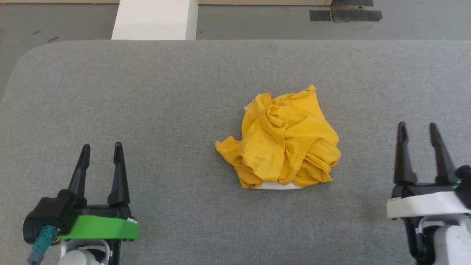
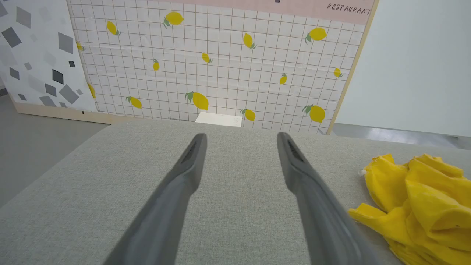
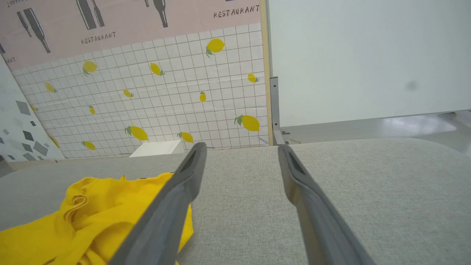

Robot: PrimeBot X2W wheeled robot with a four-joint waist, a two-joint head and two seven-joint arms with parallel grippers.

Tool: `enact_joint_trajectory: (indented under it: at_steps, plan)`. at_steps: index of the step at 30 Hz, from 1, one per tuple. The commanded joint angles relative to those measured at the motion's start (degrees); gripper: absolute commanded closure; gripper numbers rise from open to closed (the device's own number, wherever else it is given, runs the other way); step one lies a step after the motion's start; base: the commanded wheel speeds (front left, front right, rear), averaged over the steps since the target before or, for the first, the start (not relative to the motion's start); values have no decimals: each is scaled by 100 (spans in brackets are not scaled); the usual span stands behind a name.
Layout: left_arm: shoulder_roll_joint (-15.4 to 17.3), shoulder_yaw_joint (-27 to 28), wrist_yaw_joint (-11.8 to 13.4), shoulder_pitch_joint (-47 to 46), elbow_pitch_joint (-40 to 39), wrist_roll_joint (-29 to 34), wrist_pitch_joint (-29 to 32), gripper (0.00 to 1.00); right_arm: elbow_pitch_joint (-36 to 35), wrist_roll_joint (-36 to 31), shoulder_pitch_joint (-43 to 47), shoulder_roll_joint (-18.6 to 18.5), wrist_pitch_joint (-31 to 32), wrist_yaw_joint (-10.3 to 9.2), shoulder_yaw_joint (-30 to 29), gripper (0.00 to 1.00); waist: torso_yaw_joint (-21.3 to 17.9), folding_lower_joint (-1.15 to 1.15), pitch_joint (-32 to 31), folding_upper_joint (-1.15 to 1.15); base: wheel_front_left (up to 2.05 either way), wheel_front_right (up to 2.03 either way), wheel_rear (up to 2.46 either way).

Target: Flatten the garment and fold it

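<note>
Garment (image 1: 283,143) crumpled on worktop (image 1: 147,92); my left jaws apart, empty, well left of it; right jaws likewise, well right.

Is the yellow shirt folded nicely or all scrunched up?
Scrunched up. The shirt lies in a wrinkly heap on the gray table, its folds bunched over each other.

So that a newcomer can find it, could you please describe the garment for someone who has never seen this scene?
A wide grey table spans the head view. Near its middle, between the left tool and the right tool and touching neither, lies the garment in a crumpled heap. It stands out as bright mustard-yellow cloth with a white strip at its near edge.
</note>
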Motion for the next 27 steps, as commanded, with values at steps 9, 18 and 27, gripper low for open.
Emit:
enact_joint_trajectory:
  at_steps: [9, 18, 27]
  plan:
    - [-145, 44, -120, 183, 151, 89, -21, 0, 142, -251, -619, 2, 1225, -10, 900, 0, -14, 0, -93, 0, 0, 0, 0]
    - [-216, -153, -135, 123, 299, -22, -21, 0, 550, -294, -1245, -466, 3895, -10, 1961, 0, 284, 0, -128, 0, 0, 0, 0]
    - [-216, -366, -136, 72, 426, -129, -21, 0, 1340, 3, -1417, -727, 4337, -10, 2328, 67, 586, 0, -143, 0, 0, 0, 0]
